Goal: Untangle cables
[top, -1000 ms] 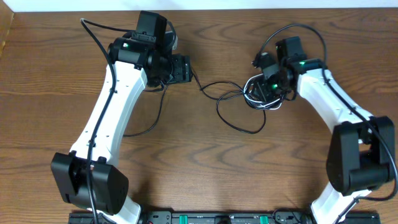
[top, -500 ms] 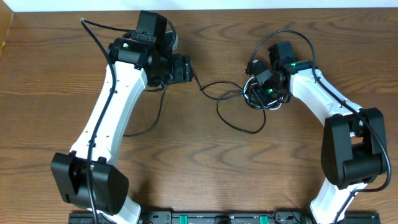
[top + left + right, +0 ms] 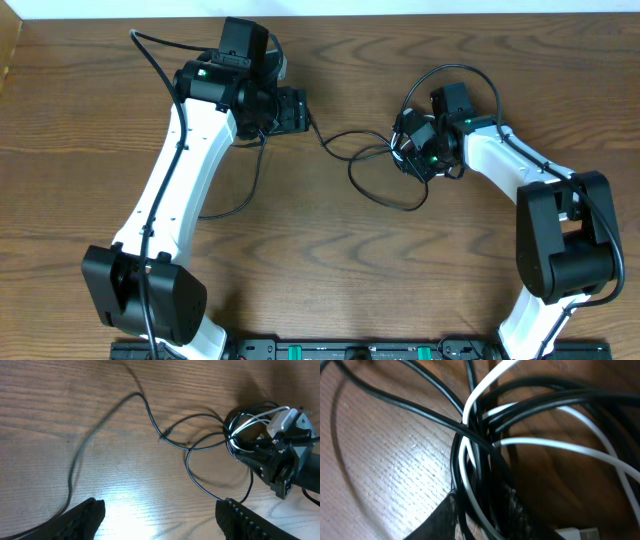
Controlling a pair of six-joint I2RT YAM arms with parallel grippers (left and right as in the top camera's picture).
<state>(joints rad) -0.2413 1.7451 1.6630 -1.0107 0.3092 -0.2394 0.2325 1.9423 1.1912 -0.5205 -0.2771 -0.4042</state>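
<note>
On the wooden table (image 3: 80, 100): two white robot arms face each other across a small snarl of thin cables, seen from overhead.
Cables, where they lie: most strands sit in a tight tangle (image 3: 240, 425) right of centre, directly under the right arm's tool.
Black cable (image 3: 380, 190): one loose loop sags from the tangle toward the near edge. Another strand (image 3: 145, 410) runs away from it toward the left arm.
White cable (image 3: 545, 447): it is short and threaded through the black loops, crossing over and under them at the heart of the knot.
White block (image 3: 281, 419): a small pale piece sits at the tangle's edge, possibly a plug. I cannot tell for certain.
Left gripper (image 3: 160, 507): its fingers stand wide apart with nothing between them. It hovers over bare wood, well apart from the tangle.
Right gripper (image 3: 415, 150): it is pressed into the tangle, with black and white strands running across one dark finger (image 3: 485, 515). Whether the fingers actually pinch any strand cannot be told from the close view.
Progress, as a judgement: the task looks early. A few black lengths are drawn out, but the white and black cords are not yet separated.
Left to do: free the white cable from the black loops, then lay each cord apart.
</note>
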